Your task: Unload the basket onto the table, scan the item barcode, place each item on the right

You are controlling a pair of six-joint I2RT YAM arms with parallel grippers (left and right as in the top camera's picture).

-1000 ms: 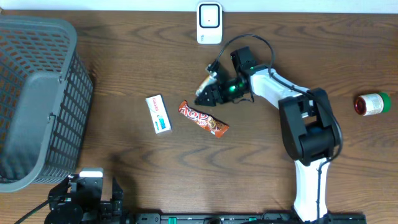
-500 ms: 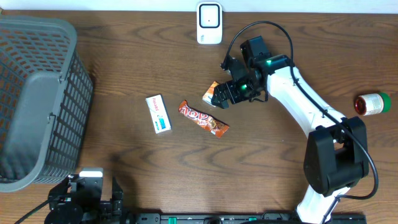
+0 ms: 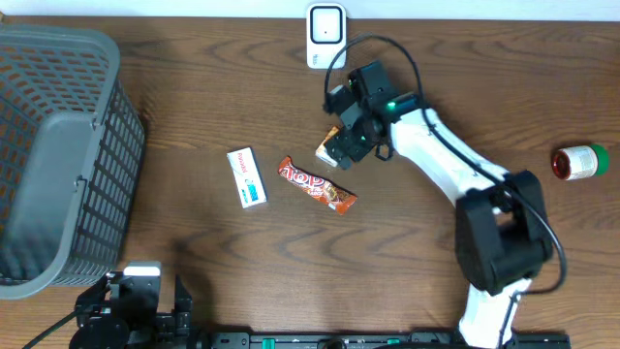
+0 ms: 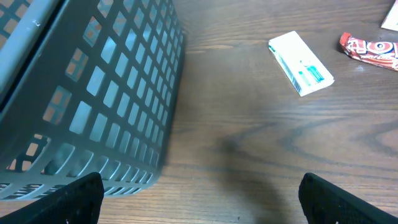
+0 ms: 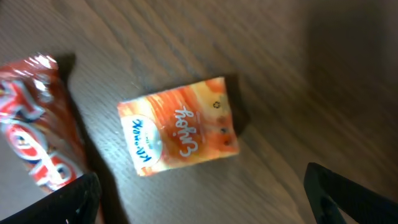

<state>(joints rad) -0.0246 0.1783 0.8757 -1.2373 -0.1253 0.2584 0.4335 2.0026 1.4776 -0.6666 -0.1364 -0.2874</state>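
Having just spread the right gripper [image 3: 344, 143] wide, leaves the flat orange printed packet [image 5: 180, 127] loose near the brown wooden table [image 3: 194, 87] middle, scan probably done or needing regrasp.

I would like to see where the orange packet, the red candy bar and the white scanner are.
orange packet [image 5: 180, 127], right wrist view, middle of its printed face.
red candy bar [image 3: 318, 185], overhead view, middle of the wrapper.
white scanner [image 3: 326, 36], overhead view, centre of its top.
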